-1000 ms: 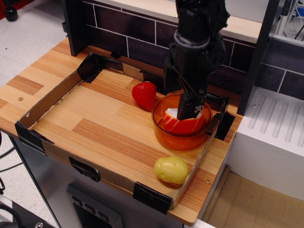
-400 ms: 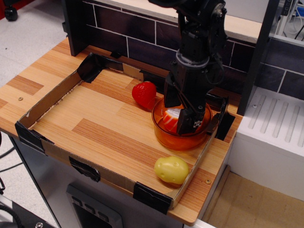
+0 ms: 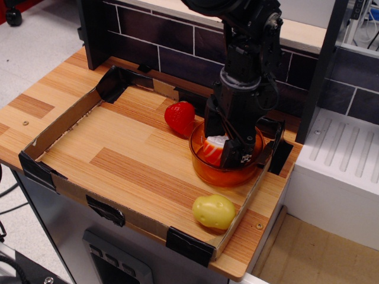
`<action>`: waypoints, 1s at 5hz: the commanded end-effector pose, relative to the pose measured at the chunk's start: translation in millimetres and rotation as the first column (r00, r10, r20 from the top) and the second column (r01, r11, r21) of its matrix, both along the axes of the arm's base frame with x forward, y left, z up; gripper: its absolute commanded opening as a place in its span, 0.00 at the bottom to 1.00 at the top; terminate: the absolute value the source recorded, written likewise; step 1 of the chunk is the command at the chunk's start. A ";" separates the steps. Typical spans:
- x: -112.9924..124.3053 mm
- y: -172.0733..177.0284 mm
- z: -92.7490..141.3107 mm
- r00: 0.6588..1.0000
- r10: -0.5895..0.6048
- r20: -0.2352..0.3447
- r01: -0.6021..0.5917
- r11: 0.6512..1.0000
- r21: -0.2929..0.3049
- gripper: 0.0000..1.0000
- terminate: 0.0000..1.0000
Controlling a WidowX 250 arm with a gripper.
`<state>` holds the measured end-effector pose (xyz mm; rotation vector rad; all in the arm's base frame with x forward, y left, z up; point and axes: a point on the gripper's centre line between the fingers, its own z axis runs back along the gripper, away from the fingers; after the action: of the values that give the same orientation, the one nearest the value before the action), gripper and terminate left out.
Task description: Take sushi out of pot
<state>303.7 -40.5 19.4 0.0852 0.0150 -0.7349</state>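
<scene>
One sushi [image 3: 213, 149], one pot [image 3: 225, 172], one strawberry [image 3: 180, 116], one potato [image 3: 214, 211]. Gripper [image 3: 224, 149] jaws clenched on sushi inside pot. Wooden table [image 3: 112, 155], cardboard edging, dark brick wall far.

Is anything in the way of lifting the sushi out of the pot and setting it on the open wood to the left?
Nothing visible blocks it. The gripper is already down inside the pot at the sushi. Only the strawberry sits near the rim's upper left.

Orange-red sushi [image 3: 213, 150] (white ridged top), amber pot [image 3: 220, 175], red strawberry [image 3: 179, 116].
</scene>
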 end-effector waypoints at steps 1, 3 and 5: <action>4.3 0.0 11.9 0.998 0.016 0.055 -0.015 1.000 -0.020 0.00 0.00; 10.5 3.3 48.3 0.992 0.031 0.119 -0.025 0.998 -0.060 0.00 0.00; 5.1 26.1 114.8 0.984 0.077 0.163 -0.043 0.979 -0.201 0.00 0.00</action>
<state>309.9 -13.4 116.8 -0.0612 -0.1592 -0.6621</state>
